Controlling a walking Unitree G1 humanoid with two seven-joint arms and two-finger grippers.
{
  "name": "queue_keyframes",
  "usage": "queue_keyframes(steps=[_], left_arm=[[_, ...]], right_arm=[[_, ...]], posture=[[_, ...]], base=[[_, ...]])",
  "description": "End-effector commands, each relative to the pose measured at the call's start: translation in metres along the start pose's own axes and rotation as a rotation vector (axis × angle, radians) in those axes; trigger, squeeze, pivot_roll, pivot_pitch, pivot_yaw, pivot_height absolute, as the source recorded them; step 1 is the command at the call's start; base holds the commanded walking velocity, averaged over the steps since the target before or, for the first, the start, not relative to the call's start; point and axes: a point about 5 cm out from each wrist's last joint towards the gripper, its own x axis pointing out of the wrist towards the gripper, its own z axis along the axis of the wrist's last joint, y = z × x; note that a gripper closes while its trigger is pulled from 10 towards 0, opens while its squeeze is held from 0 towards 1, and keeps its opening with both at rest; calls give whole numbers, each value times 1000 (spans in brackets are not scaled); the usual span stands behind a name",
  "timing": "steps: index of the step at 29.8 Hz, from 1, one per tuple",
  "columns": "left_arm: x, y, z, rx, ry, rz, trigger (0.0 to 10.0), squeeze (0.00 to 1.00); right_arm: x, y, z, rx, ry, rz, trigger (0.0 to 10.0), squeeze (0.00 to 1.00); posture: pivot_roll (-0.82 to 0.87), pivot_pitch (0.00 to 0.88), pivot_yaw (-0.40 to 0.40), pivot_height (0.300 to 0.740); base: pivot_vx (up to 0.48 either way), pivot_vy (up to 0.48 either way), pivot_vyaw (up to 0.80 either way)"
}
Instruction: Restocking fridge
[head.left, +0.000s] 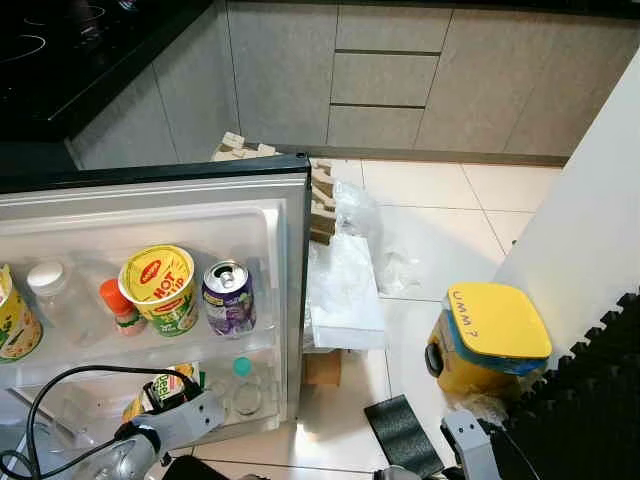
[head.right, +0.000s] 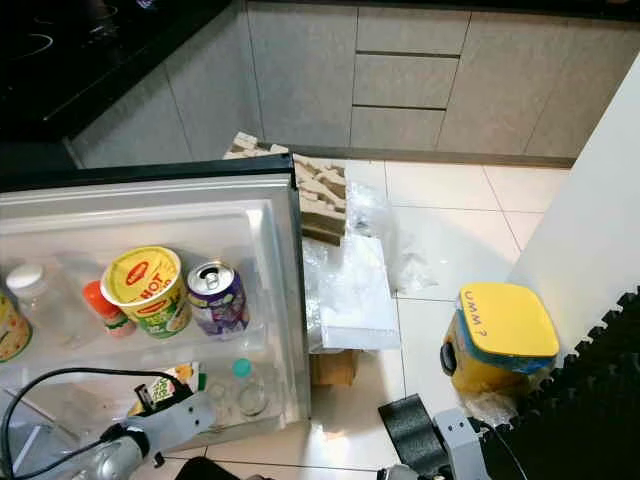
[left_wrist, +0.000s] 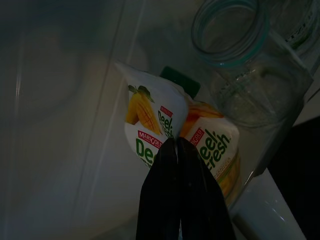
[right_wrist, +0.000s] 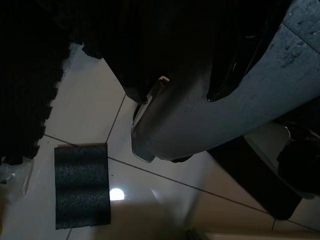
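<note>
The fridge door (head.left: 290, 215) stands open on the left. Its right edge runs down from the dark counter to the white tile floor (head.left: 430, 215).

On the upper door shelf (head.left: 150, 340), from left to right, stand a clear bottle (head.left: 55, 295), a small sauce bottle with an orange cap (head.left: 118, 305), a yellow noodle cup (head.left: 160, 287) and a purple can (head.left: 228, 297). The cup and the can are just beside each other. A bit of shelf is bare between the can and the door's right edge.

On the lower shelf the left gripper (left_wrist: 178, 145) has its two black fingers pressed together, with nothing between them. The tips touch the mango juice carton by the shelf wall. Clear glass jars (left_wrist: 245, 60) stand just to the right of the carton, near the door's edge, so that corner is crowded. The left arm (head.left: 165, 425) reaches in from below, with a black cable looping over it.

Right of the door lie white plastic bags (head.left: 345, 285) and a cardboard box (head.left: 322, 368). Farther right sits a yellow tub (head.left: 490, 340) with a yellow lid, next to a white wall. Open tiles lie between the bags and the tub, and a dark foam pad (head.left: 402, 432) lies near.

The right arm (head.left: 470, 445) hangs low by the pad. I cannot tell how its fingers stand.
</note>
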Motion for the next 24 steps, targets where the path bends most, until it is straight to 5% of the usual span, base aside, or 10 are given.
queue_keyframes(steps=[1, 12, 24], left_arm=[[-3, -2, -7, -64, 51, 31, 0, 0], [-14, 8, -31, -250, 167, 167, 0, 0], [-48, 7, -76, -490, 347, 335, 0, 0]], right_arm=[[-1, -1, 0, -7, -1, 1, 10000, 0], [-1, -1, 0, -8, -2, 1, 10000, 0], [-1, -2, 2, -12, -1, 2, 10000, 0]], posture=[[-84, 47, -13, 650], [-83, 46, -14, 650], [-73, 45, -21, 650]], base=[[0, 0, 0], [0, 0, 0], [0, 0, 0]])
